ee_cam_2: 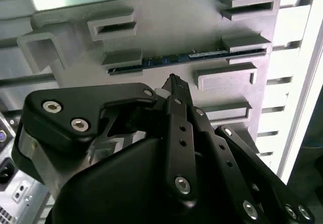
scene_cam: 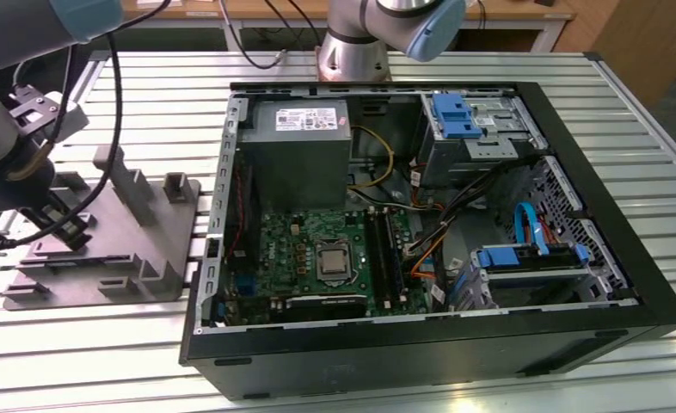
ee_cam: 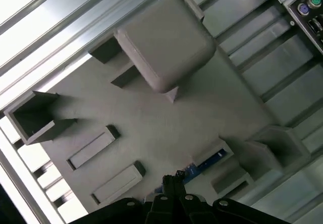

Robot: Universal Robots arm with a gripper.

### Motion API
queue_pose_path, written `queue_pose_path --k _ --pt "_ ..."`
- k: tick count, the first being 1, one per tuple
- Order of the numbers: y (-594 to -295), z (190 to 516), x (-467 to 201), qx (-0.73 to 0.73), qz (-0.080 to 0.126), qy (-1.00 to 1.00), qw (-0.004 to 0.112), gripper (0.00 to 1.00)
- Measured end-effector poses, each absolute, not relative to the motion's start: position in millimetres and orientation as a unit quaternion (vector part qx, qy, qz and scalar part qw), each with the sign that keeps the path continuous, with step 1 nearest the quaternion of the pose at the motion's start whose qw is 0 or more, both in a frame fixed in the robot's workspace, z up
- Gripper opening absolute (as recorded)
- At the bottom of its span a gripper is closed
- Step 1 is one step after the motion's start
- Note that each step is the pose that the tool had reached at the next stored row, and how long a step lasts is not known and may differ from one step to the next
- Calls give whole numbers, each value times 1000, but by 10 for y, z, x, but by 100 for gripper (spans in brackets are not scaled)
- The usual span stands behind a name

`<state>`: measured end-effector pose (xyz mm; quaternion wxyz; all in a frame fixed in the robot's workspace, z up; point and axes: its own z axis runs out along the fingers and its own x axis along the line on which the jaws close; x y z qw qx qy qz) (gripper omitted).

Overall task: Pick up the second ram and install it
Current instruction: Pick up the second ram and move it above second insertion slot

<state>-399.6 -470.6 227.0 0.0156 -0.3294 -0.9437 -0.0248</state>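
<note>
Second ram [ee_cam_2: 186, 58]: thin, long dark board w/ blue edge, held between slotted tabs of matte grey plastic fixture [ee_cam_2: 166, 27]. Black jointed gripper [ee_cam_2: 175, 85] is just beside it; it's shut and empty. Exterior view: fixture at 9 o'clock of open black PC case [scene_cam: 430, 353].

Slatted aluminium table [scene_cam: 86, 361] carried everything. Black tower computer case [scene_cam: 430, 348] lay on its side, side panel off, interior facing up. Inside: grey boxy power supply [scene_cam: 298, 151] at the far end; green motherboard [scene_cam: 286, 249] below it, square silver processor [scene_cam: 334, 262] at its middle. One blue plastic drive bracket [scene_cam: 455, 116] in the far corner, second blue bracket [scene_cam: 527, 256] nearer. Grey plastic fixture plate [scene_cam: 86, 280] [ee_cam_2: 171, 27] [ee_cam: 166, 118] with upright tabs sat just beside the case, on the exterior view's left.
</note>
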Motion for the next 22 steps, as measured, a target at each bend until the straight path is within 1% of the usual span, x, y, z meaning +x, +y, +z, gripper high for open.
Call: queue_pose_path --k 22 --pt "-4706 2217 -3996 -510 -27 -859 10 10"
